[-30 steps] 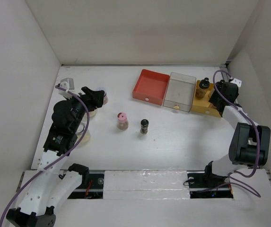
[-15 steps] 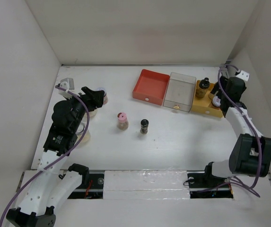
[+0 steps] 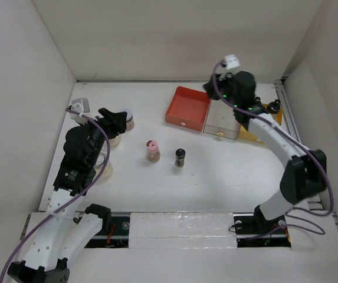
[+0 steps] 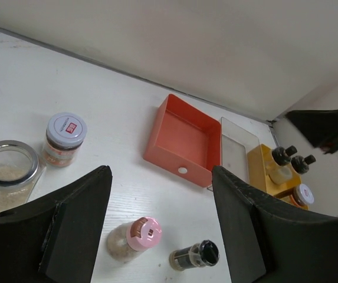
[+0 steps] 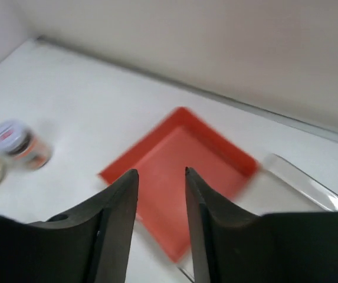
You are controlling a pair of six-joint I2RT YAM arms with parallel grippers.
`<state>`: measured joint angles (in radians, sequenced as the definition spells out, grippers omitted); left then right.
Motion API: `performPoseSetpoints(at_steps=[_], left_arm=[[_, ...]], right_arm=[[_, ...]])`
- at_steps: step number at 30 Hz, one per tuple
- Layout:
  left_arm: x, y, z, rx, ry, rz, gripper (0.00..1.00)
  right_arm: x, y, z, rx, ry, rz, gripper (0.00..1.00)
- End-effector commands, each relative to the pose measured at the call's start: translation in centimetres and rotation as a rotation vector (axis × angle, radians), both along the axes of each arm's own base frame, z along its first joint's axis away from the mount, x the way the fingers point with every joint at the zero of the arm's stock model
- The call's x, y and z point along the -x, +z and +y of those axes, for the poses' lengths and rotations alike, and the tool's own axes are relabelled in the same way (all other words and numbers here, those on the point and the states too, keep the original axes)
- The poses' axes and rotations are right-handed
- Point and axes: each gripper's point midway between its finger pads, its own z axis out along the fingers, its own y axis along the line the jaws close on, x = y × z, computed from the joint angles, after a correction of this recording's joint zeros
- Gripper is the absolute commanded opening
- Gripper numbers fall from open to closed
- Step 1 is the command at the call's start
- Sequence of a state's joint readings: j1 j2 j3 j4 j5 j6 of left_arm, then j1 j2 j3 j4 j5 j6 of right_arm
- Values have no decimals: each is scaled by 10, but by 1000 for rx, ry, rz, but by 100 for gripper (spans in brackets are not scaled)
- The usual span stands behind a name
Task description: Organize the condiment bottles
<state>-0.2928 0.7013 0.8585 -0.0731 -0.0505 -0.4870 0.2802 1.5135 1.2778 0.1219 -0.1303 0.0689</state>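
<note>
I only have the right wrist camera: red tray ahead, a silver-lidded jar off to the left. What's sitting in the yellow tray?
Observer: The yellow tray holds two black-topped bottles and a small silver-lidded jar, shown by the left wrist view.
Operator: Any bottles standing loose mid-table?
Observer: Yes, a pink-lidded jar and a black-lidded jar stand side by side, not touching, on the open table in front of the trays.
Operator: And the left gripper?
Observer: The left gripper is open and holds nothing; from above it sits right beside the jar you see on your left.
</note>
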Motion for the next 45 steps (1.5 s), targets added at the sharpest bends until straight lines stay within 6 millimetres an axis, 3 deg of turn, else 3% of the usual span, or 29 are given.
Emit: performPoseSetpoints(at_steps=[1, 2, 3, 4, 5, 6, 7, 8, 9, 11, 12, 13, 14, 15, 16, 20, 30, 31, 32, 33, 34, 36, 39, 43, 45], left_arm=[[3, 21, 15, 7, 72, -72, 64], [5, 24, 17, 19, 83, -80, 63], [7, 24, 20, 19, 96, -80, 63], [7, 24, 22, 19, 107, -80, 63], [6, 24, 24, 19, 118, -80, 61], [8, 26, 24, 32, 118, -88, 61], [8, 27, 27, 32, 129, -88, 61], [7, 26, 29, 32, 139, -88, 61], [8, 31, 29, 44, 140, -95, 61], [6, 26, 31, 38, 149, -78, 61], [6, 26, 31, 38, 149, -78, 61], [6, 26, 31, 38, 149, -78, 61], [6, 26, 31, 38, 149, -78, 61], [6, 26, 31, 38, 149, -78, 61], [6, 26, 29, 38, 140, -78, 61], [6, 26, 27, 38, 127, -78, 61], [7, 29, 24, 41, 107, -86, 61], [7, 29, 24, 41, 107, -86, 61], [7, 29, 22, 41, 98, -86, 61], [7, 29, 22, 41, 98, -86, 61], [7, 29, 22, 41, 98, -86, 61], [8, 29, 21, 41, 89, -86, 61], [7, 24, 21, 29, 89, -79, 61], [7, 24, 21, 29, 89, -79, 61], [7, 24, 21, 29, 89, -79, 61]], right_arm=[[11, 11, 106, 50, 310, -69, 45], [5, -13, 127, 79, 345, -27, 54], [6, -21, 144, 97, 386, -5, 58], [15, -25, 173, 109, 447, -4, 61], [11, -7, 191, 97, 469, -40, 64], [4, -35, 210, 125, 495, 1, 71], [15, -46, 234, 144, 556, 34, 73], [12, -27, 250, 131, 573, -5, 75], [6, -58, 268, 158, 594, 32, 79], [14, -74, 297, 186, 644, 57, 81], [9, -55, 310, 172, 644, 15, 82], [3, -87, 321, 203, 645, 53, 82], [1, -97, 326, 220, 632, 74, 84], [-1, -82, 337, 206, 633, 37, 84], [-7, -112, 342, 224, 636, 75, 84], [-12, -133, 352, 239, 625, 90, 88], [6, -165, 385, 235, 655, 102, 90], [3, -161, 386, 226, 645, 81, 90], [2, -171, 388, 206, 639, 105, 89], [0, -164, 390, 195, 638, 86, 87], [0, -175, 392, 179, 633, 110, 85], [-3, -168, 397, 136, 626, 91, 82], [2, -177, 408, 92, 637, 107, 80], [-1, -175, 410, 64, 621, 104, 69], [-2, -166, 409, 46, 609, 87, 57]])
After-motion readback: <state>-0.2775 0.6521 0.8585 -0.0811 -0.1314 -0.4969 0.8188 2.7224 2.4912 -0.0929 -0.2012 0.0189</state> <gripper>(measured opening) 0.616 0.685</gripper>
